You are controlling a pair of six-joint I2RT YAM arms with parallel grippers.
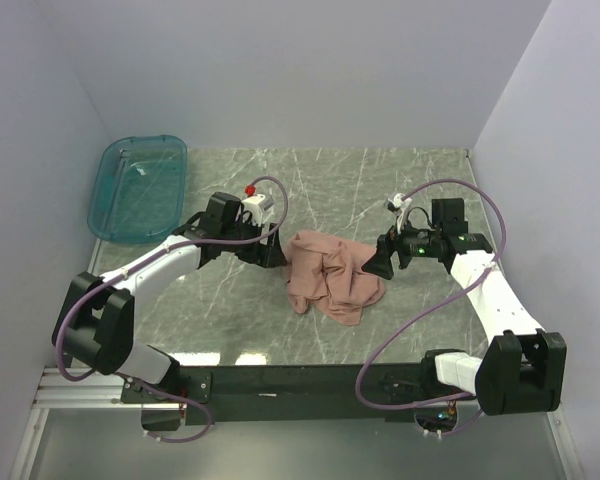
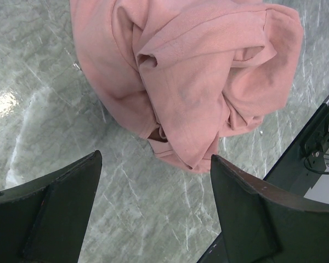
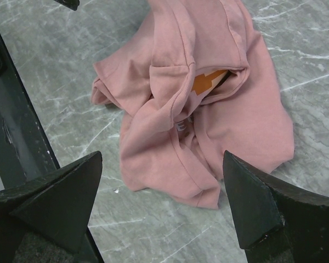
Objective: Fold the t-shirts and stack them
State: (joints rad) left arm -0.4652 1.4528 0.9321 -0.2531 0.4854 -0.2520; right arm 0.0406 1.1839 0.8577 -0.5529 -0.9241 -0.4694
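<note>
A dusty-pink t-shirt (image 1: 332, 277) lies crumpled in a heap in the middle of the marble table. It fills the upper part of the left wrist view (image 2: 197, 71) and of the right wrist view (image 3: 197, 104), where a bit of orange print and white letters show in a fold. My left gripper (image 1: 276, 250) is open and empty, just left of the heap, its fingers (image 2: 55, 203) spread above bare table. My right gripper (image 1: 380, 262) is open and empty, just right of the heap, with its fingers above the shirt's edge.
A teal translucent plastic tray (image 1: 138, 187) stands empty at the back left corner. White walls close in the table at the left, back and right. The black base rail (image 1: 310, 385) runs along the near edge.
</note>
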